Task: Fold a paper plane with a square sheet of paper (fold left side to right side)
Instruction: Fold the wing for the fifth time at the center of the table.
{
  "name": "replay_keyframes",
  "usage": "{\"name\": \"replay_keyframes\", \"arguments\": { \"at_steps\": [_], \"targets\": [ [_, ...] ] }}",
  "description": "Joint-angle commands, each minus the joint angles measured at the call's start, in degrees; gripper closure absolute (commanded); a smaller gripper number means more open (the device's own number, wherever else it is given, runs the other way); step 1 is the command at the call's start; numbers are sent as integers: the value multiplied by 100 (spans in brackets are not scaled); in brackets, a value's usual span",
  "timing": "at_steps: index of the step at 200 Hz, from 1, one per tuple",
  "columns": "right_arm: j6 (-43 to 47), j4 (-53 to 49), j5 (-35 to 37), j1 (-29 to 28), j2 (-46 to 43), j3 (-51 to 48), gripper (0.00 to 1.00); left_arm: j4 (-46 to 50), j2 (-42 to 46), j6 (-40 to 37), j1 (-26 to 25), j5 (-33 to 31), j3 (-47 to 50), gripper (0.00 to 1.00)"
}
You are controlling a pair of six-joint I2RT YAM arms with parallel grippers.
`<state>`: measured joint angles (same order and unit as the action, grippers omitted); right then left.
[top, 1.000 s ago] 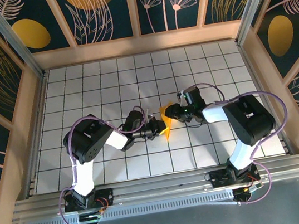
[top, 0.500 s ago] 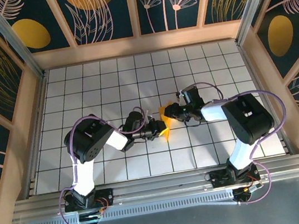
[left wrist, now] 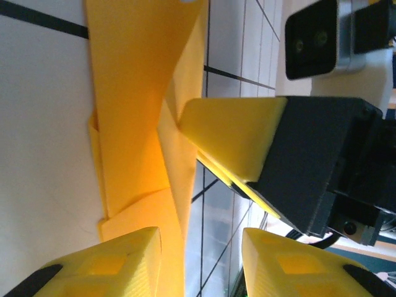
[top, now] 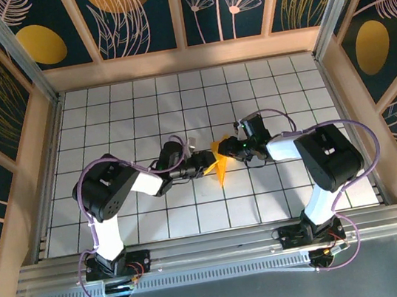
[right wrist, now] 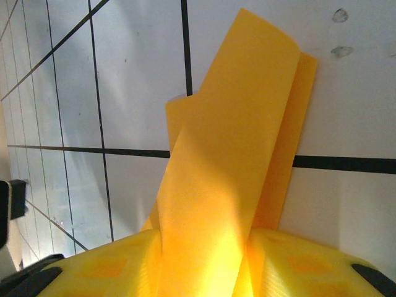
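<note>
The orange-yellow paper, folded into a narrow pointed paper plane [top: 222, 169], lies mid-table between both arms. My right gripper [top: 230, 149] is part open at its far end. In the right wrist view the folded strip [right wrist: 230, 148] rises between the two yellow fingers [right wrist: 108, 272] of the right gripper [right wrist: 204, 272]. My left gripper [top: 209, 162] stands open beside the paper. In the left wrist view the left gripper [left wrist: 201, 266] shows bare table in its gap, and the paper [left wrist: 130, 124] lies against its left finger [left wrist: 105, 266]. The right arm's finger [left wrist: 238, 139] presses on a raised flap.
The white gridded table [top: 140, 105] is walled by wooden frames [top: 36, 165] on the left, right and back. A metal rail [top: 213, 247] runs along the near edge by the arm bases. The right wrist camera housing [left wrist: 312, 40] sits close to the left gripper.
My left gripper has opened and let go of the paper, shifting slightly toward the far side while its elbow swung left. The right gripper keeps its place; the paper barely moved.
</note>
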<state>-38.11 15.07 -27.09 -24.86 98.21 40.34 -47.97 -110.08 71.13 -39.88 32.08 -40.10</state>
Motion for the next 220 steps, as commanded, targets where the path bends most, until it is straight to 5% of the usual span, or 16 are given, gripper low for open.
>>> {"name": "replay_keyframes", "arguments": {
  "at_steps": [1,49,116,220],
  "targets": [
    [67,-206,204,-87,225,79,59,322,-75,-197,33,5,-188,61],
    [82,-249,209,-89,211,97,59,549,-388,-372,35,43,-511,66],
    [138,-324,231,-113,203,122,59,809,-486,-516,31,-118,-541,90],
    [236,-520,259,-116,158,230,59,1338,-643,-754,32,-341,-656,97]
  ]
}}
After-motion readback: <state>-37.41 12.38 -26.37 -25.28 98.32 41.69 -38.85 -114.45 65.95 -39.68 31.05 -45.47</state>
